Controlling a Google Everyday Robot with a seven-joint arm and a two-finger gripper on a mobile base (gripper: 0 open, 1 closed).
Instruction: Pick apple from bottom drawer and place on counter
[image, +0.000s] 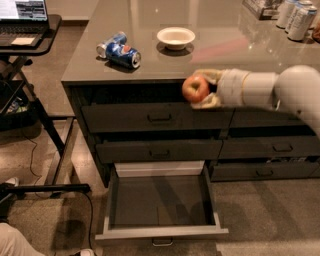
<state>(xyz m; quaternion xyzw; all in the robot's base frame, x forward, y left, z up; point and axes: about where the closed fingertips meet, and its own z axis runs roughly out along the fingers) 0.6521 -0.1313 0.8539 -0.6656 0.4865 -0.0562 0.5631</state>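
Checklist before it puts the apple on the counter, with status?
1. Grip: ok, gripper shut on apple.
2. Apple out of bottom drawer: ok, drawer open and empty.
3. Apple over counter: not ok, it hangs at the front edge.
4. Landing spot: ok, bare counter just behind the gripper.
5. Clearance: ok, bowl and can sit farther back and to the left.

Gripper (204, 90) at counter (150, 65) front edge, partly hidden behind clasped apple (195, 89); arm (295, 92) cut off at picture's edge
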